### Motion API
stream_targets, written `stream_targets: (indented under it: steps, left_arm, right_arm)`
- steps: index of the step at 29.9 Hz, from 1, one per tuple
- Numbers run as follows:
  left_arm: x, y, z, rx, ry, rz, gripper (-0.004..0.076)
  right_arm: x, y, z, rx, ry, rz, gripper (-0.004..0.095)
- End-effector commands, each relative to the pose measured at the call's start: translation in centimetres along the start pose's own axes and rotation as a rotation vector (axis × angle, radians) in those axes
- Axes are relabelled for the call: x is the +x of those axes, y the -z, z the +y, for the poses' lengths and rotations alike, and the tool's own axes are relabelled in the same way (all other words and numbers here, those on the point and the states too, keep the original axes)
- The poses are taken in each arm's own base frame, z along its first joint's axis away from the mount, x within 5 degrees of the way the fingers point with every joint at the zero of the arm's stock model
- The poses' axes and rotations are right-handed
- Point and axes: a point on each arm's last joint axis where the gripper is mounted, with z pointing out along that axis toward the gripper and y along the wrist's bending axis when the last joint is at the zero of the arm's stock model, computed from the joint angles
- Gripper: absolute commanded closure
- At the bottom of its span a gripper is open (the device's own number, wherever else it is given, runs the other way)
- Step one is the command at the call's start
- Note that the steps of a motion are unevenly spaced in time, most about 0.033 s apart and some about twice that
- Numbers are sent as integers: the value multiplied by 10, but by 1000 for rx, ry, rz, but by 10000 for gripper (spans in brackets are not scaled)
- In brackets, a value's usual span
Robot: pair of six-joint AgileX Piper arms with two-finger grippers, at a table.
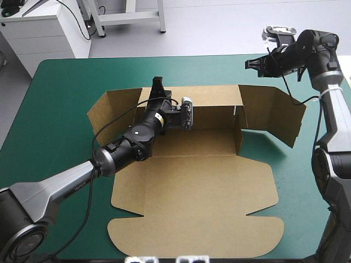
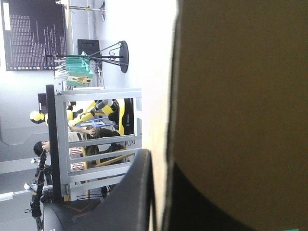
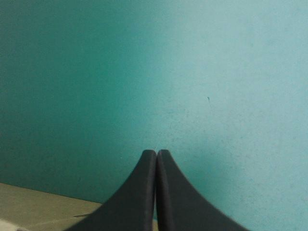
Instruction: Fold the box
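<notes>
Teal-green cover [image 1: 55, 109] under box [image 1: 197, 186], back wall [image 1: 214, 104] partly behind left hand [image 1: 159, 83]

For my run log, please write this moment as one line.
box: back wall raised, lid flat | left gripper: shut on back wall | right gripper: shut, off box

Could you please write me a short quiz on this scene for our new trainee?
1. True or false: the right claw is shut on the box.
2. Which grips the box's raised far wall? A left claw; B right claw; C neither.
3. Fill in: the lid lies ____ on the cover.
Key: 1 false, it is shut on nothing, above the cover; 2 A; 3 flat.
</notes>
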Motion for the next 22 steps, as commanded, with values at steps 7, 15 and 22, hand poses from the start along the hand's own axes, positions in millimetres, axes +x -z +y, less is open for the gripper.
stream_targets:
  steps: [7,15,22]
  left_arm:
    - [-2,11,19,-60,48,-18,732]
    - [1,11,19,-64,51,9,732]
    - [3,11,20,-67,51,26,732]
  right_arm:
    - [3,1,-6,34,-22,67,920]
    - [10,15,15,-4,34,69,922]
    - [38,26,16,-20,64,141,922]
